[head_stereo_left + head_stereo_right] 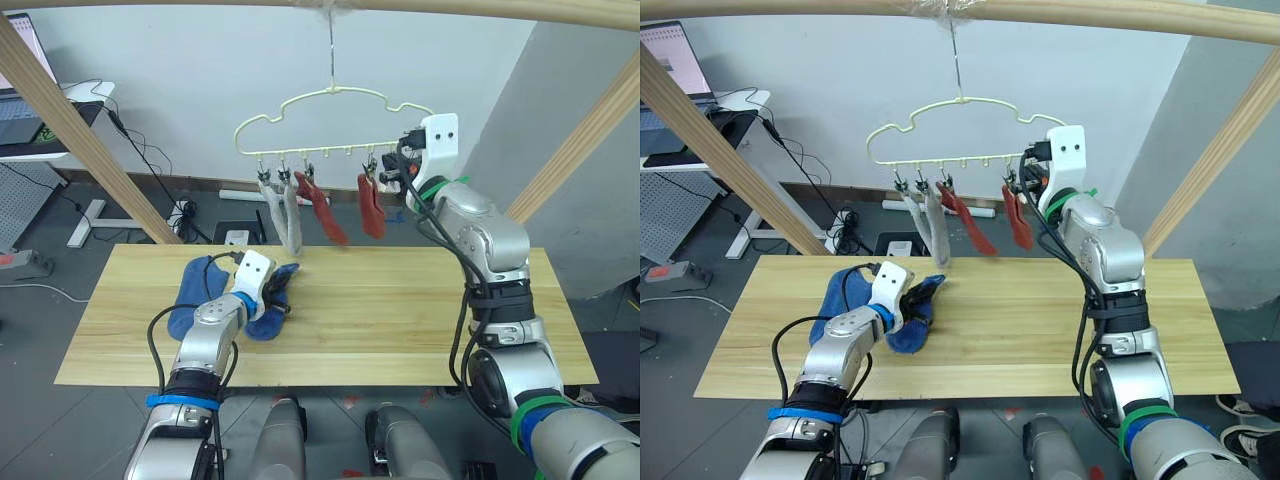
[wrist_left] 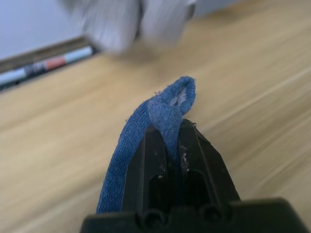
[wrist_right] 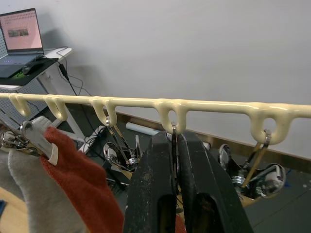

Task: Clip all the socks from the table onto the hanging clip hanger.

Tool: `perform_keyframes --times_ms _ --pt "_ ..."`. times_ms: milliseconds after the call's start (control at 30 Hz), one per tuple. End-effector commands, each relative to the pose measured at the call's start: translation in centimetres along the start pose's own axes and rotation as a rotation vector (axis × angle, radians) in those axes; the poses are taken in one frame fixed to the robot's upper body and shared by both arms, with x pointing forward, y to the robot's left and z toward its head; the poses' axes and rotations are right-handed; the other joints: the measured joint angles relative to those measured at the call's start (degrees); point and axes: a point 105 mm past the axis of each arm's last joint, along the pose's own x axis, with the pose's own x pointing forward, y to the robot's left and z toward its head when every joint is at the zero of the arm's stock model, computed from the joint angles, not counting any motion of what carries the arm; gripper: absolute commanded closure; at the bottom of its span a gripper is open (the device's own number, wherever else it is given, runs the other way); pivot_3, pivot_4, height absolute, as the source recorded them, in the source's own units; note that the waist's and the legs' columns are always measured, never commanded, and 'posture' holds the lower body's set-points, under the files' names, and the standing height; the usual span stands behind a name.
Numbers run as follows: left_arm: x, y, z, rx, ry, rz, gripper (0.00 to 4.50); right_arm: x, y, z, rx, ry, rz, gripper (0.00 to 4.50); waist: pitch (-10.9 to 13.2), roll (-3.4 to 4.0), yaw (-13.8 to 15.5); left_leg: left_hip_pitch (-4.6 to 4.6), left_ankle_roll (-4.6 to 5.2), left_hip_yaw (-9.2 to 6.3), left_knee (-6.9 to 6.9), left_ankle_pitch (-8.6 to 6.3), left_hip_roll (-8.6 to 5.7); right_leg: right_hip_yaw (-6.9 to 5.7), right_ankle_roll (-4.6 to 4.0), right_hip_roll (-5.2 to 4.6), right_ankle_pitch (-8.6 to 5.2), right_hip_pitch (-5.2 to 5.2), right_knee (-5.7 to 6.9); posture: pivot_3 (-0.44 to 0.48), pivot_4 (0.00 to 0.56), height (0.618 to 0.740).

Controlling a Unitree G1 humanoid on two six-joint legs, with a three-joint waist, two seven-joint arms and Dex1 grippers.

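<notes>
Left wrist view: my left claw [image 2: 177, 145] is clenched on a fold of one blue sock [image 2: 160, 116], low over the tabletop [image 1: 400, 310]. The other blue sock [image 1: 190, 290] lies flat just beside it.

Right claw [image 3: 176, 160] is up at the clip hanger [image 1: 330, 110], fingers pinched shut on a clip's wire link [image 3: 173, 145] just under the lower bar. Two grey socks [image 1: 280, 215] and two rust-red socks [image 1: 345, 210] already hang; two blue remain.

Judgement for this step: lift the pinched cuff clear so the sock hangs free, then carry it up to an empty clip [image 3: 121, 153] while the right claw steadies the hanger. The fold should stick out past the fingertips so the clip bites cloth.

In the way: the hanging red socks crowd the free clips; the hanger swings on its hook [image 1: 331, 40]. The slanted wooden frame bar [image 1: 80, 140] flanks the left arm's path.
</notes>
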Motion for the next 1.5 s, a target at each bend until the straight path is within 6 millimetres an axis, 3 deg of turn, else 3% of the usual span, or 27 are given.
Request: perform_keyframes --times_ms 33,133,233,367,633,900,1500 --pt "-0.5 -2.3 4.5 -0.047 -0.186 -0.121 4.49 -0.3 -0.4 1.4 0.012 -0.035 0.011 4.5 0.0 0.0 -0.01 0.0 0.0 0.01 0.0 0.0 0.0 0.01 0.0 0.0 0.0 0.0 0.0 0.077 0.234 0.74" --pt "-1.8 -5.7 8.9 -0.031 -0.352 -0.288 4.49 -0.6 -1.1 2.0 0.055 -0.001 0.025 4.5 0.03 -0.02 0.06 -0.02 0.0 -0.01 0.0 0.0 -0.01 0.0 0.0 0.0 0.0 0.01 0.0 0.079 0.233 0.74" --pt "-2.2 -7.1 10.6 -0.034 -0.414 -0.333 4.49 -0.8 -1.2 2.4 0.07 0.032 0.037 4.5 0.02 -0.02 0.08 -0.02 0.0 -0.02 0.01 0.0 -0.02 0.01 0.0 -0.01 0.0 0.02 -0.03 0.078 0.231 0.74" --pt "-1.8 -9.3 12.3 -0.023 -0.464 -0.378 4.49 -1.4 -0.6 2.5 0.282 0.137 0.053 4.5 0.02 -0.02 0.03 0.0 0.0 -0.03 0.01 0.0 -0.01 0.01 0.0 0.0 0.0 0.04 -0.01 0.077 0.23 0.74" --pt "-0.1 -10.6 12.6 0.054 -0.483 -0.36 4.49 -2.3 0.3 3.3 0.52 0.235 0.033 4.5 0.03 -0.01 0.05 -0.02 0.0 -0.06 0.0 0.0 -0.05 -0.02 -0.01 0.0 0.0 0.04 -0.05 0.057 0.228 0.74" --pt "1.1 -11.3 13.3 0.074 -0.514 -0.38 4.49 -2.5 1.1 3.5 0.572 0.256 0.03 4.5 0.03 -0.01 -0.05 -0.06 0.02 -0.03 -0.04 -0.01 -0.05 -0.02 0.0 0.01 0.0 0.02 -0.16 0.045 0.229 0.74" --pt "1.4 -12.2 15.0 0.105 -0.595 -0.395 4.49 -2.6 2.0 3.3 0.643 0.279 0.032 4.5 0.04 0.0 -0.08 -0.11 0.04 0.0 -0.13 -0.02 -0.05 -0.01 0.0 0.01 0.0 0.02 -0.37 0.043 0.241 0.74"
